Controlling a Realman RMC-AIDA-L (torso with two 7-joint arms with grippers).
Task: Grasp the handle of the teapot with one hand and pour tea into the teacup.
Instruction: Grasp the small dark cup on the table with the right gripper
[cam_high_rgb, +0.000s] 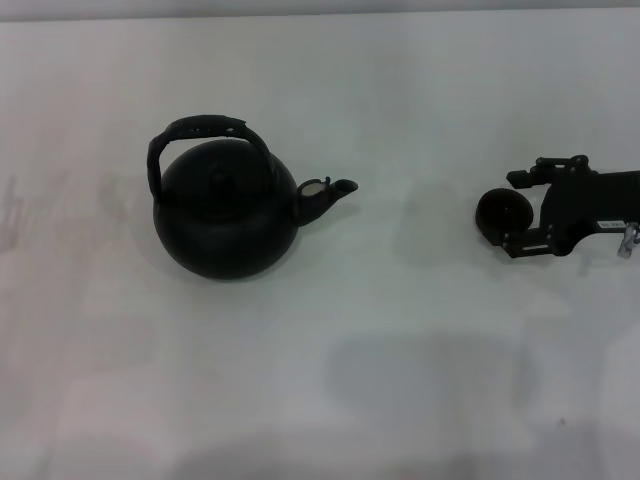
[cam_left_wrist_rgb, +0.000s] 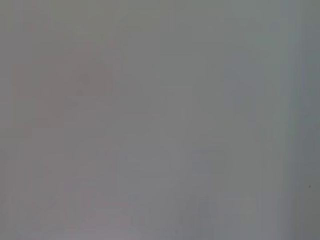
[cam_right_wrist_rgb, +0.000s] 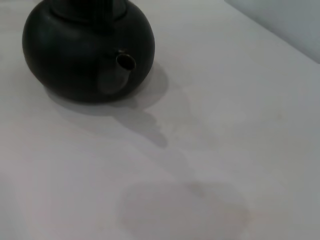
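Note:
The matte black teapot (cam_high_rgb: 225, 215) stands on the white table at left of centre, its spout (cam_high_rgb: 330, 192) pointing right and its arched handle (cam_high_rgb: 205, 135) upright over the lid. In the right wrist view the teapot (cam_right_wrist_rgb: 85, 50) appears with its spout (cam_right_wrist_rgb: 122, 67) facing the camera. The small dark teacup (cam_high_rgb: 499, 213) sits between the fingers of my right gripper (cam_high_rgb: 511, 212) at the right, well clear of the spout. The gripper is open around it, one finger on each side. My left gripper is out of view.
The white table (cam_high_rgb: 330, 90) runs to a far edge at the top of the head view. A broad soft shadow (cam_high_rgb: 430, 375) lies on the table in front of the right arm. The left wrist view shows only a plain grey surface.

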